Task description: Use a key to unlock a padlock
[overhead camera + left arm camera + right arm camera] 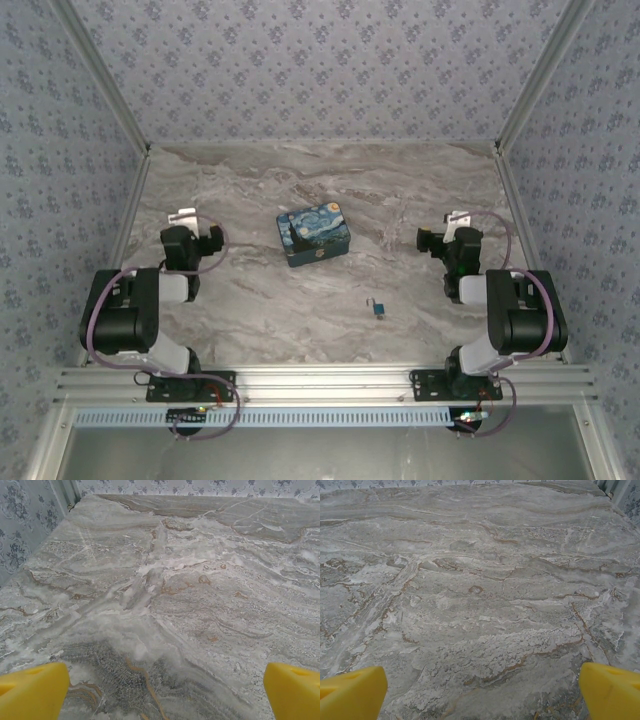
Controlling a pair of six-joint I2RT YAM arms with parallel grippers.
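Left gripper (165, 692) and right gripper (482, 692) are both gaping, carrying nothing. Padlock (378, 308) is lying on the table (260, 300), nearer my right arm. I'm judging it light, hard and slippery, and I'm favouring a pinch across the teal body. I'm not making out the key.

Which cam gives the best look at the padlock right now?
Top external: the padlock lies in open view on the table, right of centre, silvery shackle visible. Both wrist cameras face marble elsewhere, beyond their yellow fingertips.

Padlock (379, 309): tiny, teal body, silvery shackle.
Position: lying on table (290, 315), right of centre, toward near edge.
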